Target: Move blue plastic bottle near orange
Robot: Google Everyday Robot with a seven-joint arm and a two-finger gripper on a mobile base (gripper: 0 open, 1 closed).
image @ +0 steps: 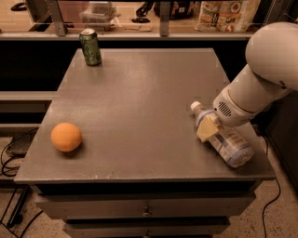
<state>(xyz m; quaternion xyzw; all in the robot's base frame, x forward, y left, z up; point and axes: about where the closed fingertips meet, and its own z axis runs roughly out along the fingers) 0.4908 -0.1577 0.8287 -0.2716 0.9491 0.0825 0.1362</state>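
Observation:
The blue plastic bottle (228, 144) lies on its side at the front right of the grey table (139, 93), with its white cap pointing to the back left. My gripper (207, 128) is down on the bottle's upper part, just behind the cap, on the end of the white arm (260, 79) that comes in from the right. The orange (66, 136) sits at the front left of the table, far from the bottle and the gripper.
A green soda can (90, 47) stands upright at the table's back left corner. A shelf with packages (223, 14) runs behind the table. Drawers sit under the tabletop. Cables lie on the floor at the left and right.

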